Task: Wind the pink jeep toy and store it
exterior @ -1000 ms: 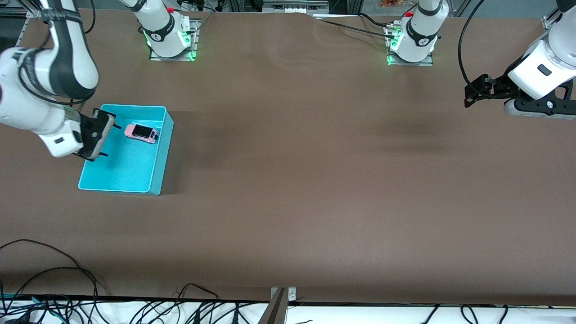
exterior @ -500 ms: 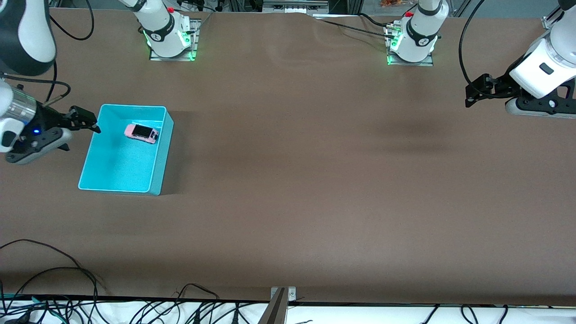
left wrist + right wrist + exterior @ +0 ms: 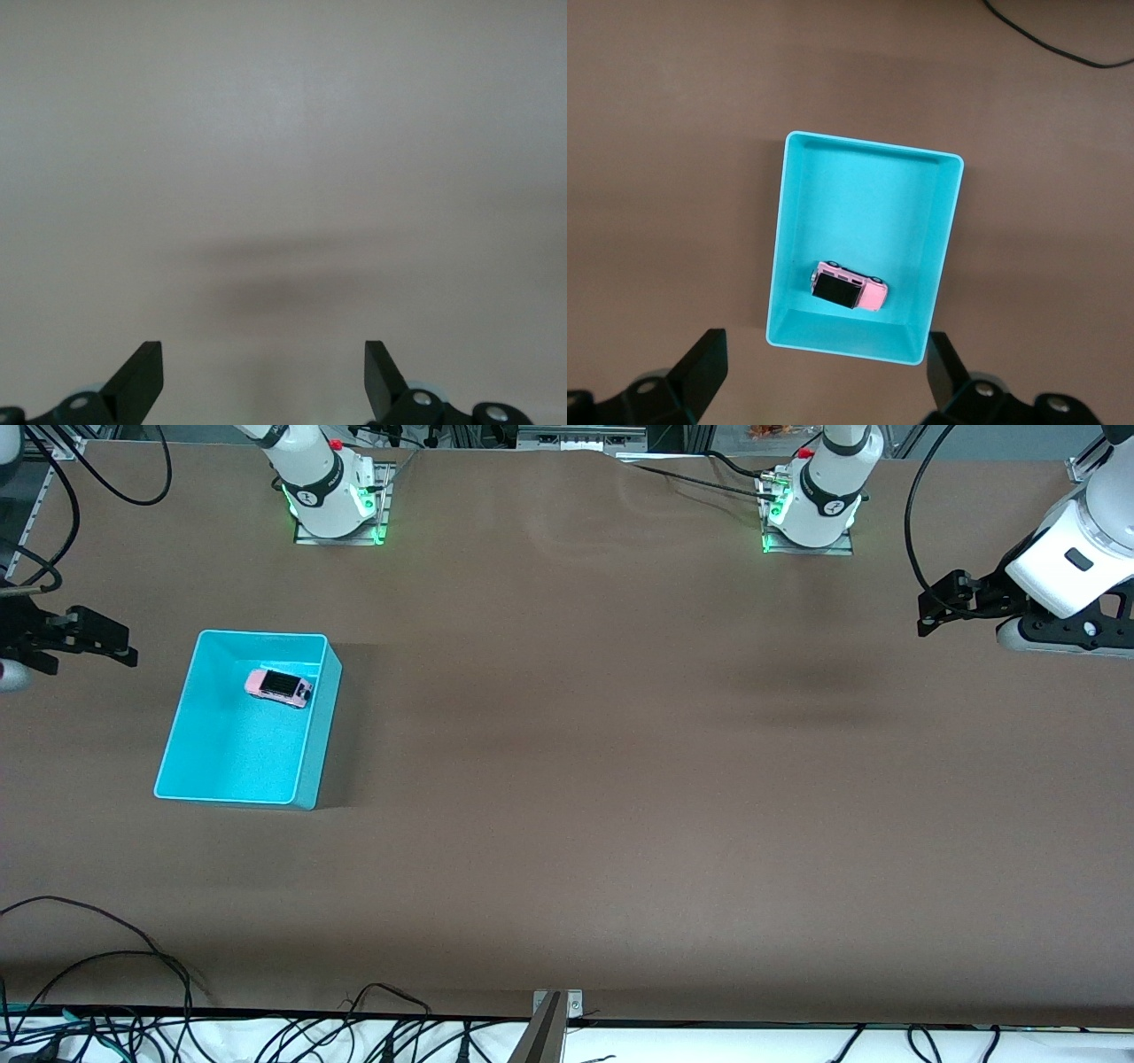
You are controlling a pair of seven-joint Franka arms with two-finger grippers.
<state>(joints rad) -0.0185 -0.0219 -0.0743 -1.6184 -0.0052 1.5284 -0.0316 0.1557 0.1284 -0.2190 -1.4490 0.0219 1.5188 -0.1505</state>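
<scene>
The pink jeep toy (image 3: 278, 686) (image 3: 849, 289), light pink with a black roof, lies inside the turquoise bin (image 3: 230, 755) (image 3: 859, 204). It sits in the part of the bin farther from the front camera. My right gripper (image 3: 104, 640) (image 3: 824, 338) is open and holds nothing. It hangs in the air beside the bin, toward the right arm's end of the table, and looks down on bin and jeep. My left gripper (image 3: 924, 609) (image 3: 263, 347) waits open and holds nothing over bare table at the left arm's end.
The brown table (image 3: 620, 779) spreads wide between the bin and the left arm. Both arm bases (image 3: 332, 496) (image 3: 811, 505) stand along the edge farthest from the front camera. Cables (image 3: 133, 992) trail along the nearest edge.
My right gripper has pulled back from over the bin, off toward the right arm's end of the table. The jeep has stayed put in the bin. The left arm has hardly moved.
</scene>
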